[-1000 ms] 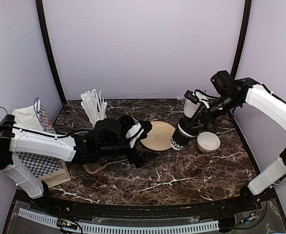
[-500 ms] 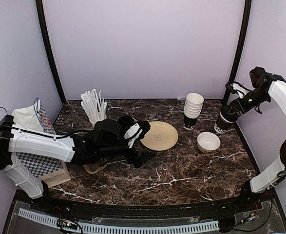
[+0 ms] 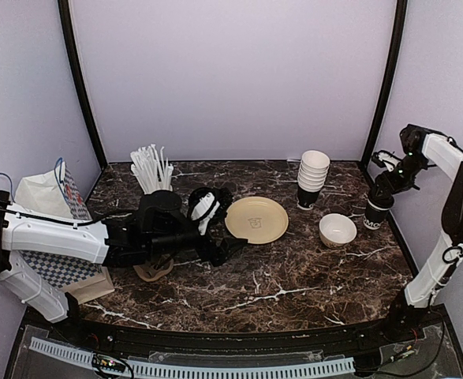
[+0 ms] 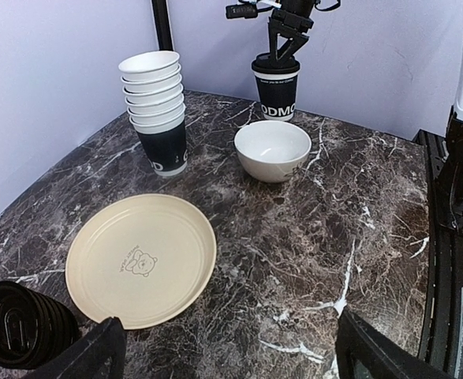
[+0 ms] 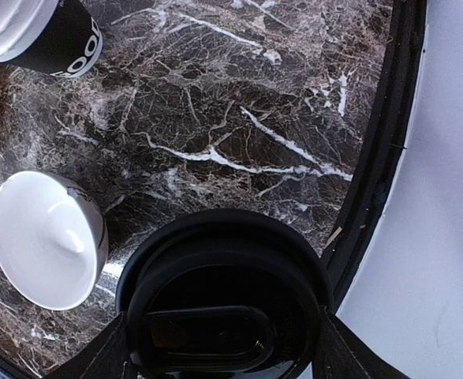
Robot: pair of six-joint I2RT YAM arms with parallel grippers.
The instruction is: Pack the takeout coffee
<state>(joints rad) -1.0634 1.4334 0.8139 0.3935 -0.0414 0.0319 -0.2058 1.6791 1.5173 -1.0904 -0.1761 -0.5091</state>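
The checked bag (image 3: 61, 197) stands at the far left edge of the tabletop (image 3: 294, 292). The left gripper (image 4: 231, 362) is raised near the centre, jaws wide and holding nothing, with the stack of lids (image 4: 22, 325) just beside it. The lidded coffee cup (image 4: 277, 93) is upright at the far right edge, well apart from the bag. The right gripper (image 4: 285, 49) clasps its lid from directly above. Judgement: the cup must be released at the right edge of the tabletop.
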